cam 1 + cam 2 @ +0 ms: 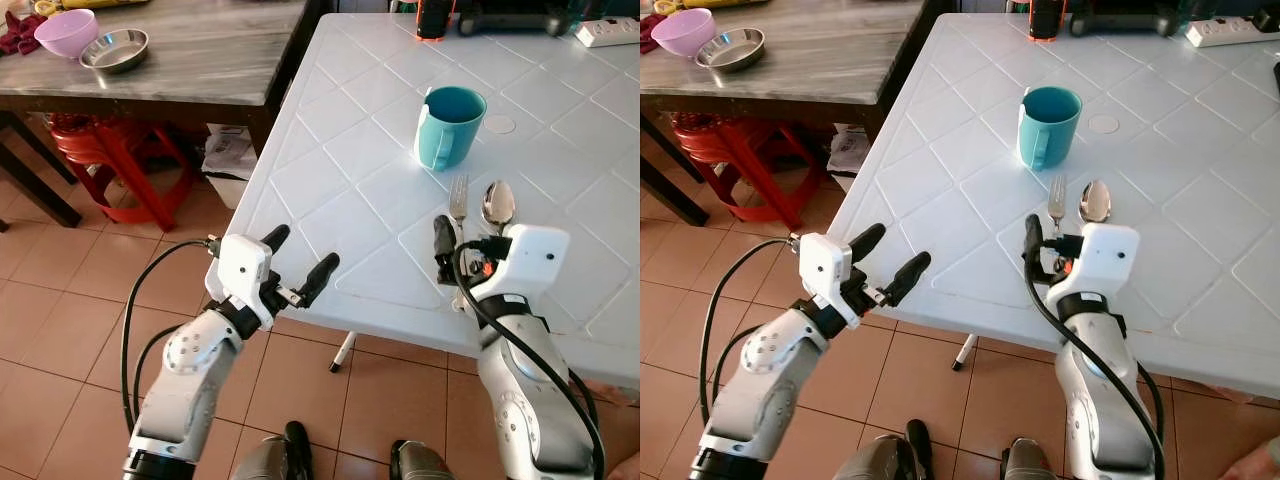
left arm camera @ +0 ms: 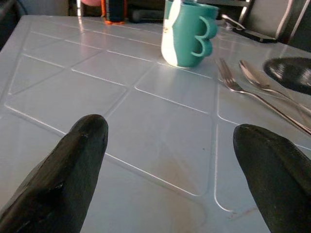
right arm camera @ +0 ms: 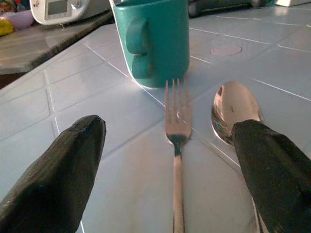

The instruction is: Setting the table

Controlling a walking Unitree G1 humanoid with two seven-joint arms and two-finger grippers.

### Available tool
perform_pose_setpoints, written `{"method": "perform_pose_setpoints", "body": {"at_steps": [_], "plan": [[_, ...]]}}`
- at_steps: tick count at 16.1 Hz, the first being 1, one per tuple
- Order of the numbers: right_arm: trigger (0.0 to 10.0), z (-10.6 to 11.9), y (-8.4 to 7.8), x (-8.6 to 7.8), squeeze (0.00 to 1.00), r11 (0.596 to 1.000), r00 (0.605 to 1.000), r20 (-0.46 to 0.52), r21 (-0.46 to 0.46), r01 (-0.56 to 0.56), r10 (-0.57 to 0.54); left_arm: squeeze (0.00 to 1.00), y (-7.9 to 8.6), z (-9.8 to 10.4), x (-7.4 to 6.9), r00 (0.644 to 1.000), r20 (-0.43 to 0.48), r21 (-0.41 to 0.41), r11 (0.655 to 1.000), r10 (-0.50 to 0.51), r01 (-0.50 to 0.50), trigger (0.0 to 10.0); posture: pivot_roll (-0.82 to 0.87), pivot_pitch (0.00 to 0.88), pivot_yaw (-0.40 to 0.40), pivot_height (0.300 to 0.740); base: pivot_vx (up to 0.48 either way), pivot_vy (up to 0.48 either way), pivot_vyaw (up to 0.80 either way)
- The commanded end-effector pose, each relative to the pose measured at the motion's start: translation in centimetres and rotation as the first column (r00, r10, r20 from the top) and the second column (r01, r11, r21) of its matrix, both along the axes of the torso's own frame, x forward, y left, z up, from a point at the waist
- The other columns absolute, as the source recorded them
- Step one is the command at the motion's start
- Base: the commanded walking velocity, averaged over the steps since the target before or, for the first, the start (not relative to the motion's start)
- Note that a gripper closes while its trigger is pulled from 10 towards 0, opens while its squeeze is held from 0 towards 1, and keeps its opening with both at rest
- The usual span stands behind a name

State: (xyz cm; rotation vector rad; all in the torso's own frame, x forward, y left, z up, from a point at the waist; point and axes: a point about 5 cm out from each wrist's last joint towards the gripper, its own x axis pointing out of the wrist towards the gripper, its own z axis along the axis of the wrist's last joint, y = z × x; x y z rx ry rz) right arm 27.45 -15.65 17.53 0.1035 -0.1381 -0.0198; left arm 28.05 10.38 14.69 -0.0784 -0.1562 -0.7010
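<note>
Roughly, by view
Head views, right gripper: over the white table near its front edge, fingers spread, holding nothing; fork and spoon lie just ahead of it, long axes running straight away from the wrist, handles toward it
Head views, mug: teal mug upright beyond the fork tines, further from the hand, handle turned toward the robot
Head views, left gripper: at the table's front left corner, over the table top, fingers parted, empty; well apart from the cutlery
Nearer arm: right, clearly, judged by how close the fork is
Left wrist view: both black fingers wide apart, table between them, mug far ahead, fork and spoon off to one side
Right wrist view: fork dead centre between the open fingers, handle pointing back at the wrist; spoon partly behind the other finger; mug just past the tines
Other table: bowls on a grey table, well away
Next move, my guess: close on or nudge the fork, since it sits in line with the gap
</note>
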Motion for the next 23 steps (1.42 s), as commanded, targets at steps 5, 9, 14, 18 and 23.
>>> {"method": "perform_pose_setpoints", "body": {"at_steps": [5,9,14,18,23], "plan": [[10.0,-0.5,1.0,1.1,0.00,0.992,0.997,-0.065,0.121,-0.026,0.034,0.00,0.2,-0.3,-0.4,0.999,0.026,0.059,0.998,-0.036,0.034,10.0,-0.16,0.225,0.112,0.740,0.000,0.000,0.00],[10.0,-1.5,1.3,0.9,0.00,0.986,0.989,-0.144,0.168,-0.009,0.033,0.00,0.5,0.2,-0.3,0.993,0.120,0.083,0.997,-0.004,-0.006,10.0,-0.16,0.231,0.110,0.740,0.000,0.000,0.00],[10.0,-2.0,1.4,1.1,0.00,0.980,0.980,-0.195,0.201,0.008,0.032,0.00,0.1,-0.1,-0.7,0.986,0.146,0.127,0.990,-0.079,0.061,10.0,-0.15,0.233,0.112,0.740,0.000,0.000,0.00],[10.0,-2.1,1.0,1.2,0.00,0.982,0.973,-0.229,0.187,0.028,0.016,0.00,-0.1,-0.4,-1.1,0.975,0.171,0.185,0.977,-0.141,0.108,10.0,-0.15,0.233,0.112,0.740,0.000,0.000,0.00],[10.0,-2.8,0.7,1.1,0.00,0.983,0.958,-0.288,0.176,0.045,0.008,0.00,0.1,0.1,-0.4,0.971,0.207,0.193,0.978,-0.120,0.080,10.0,-0.16,0.232,0.110,0.740,0.000,0.000,0.00]]}}
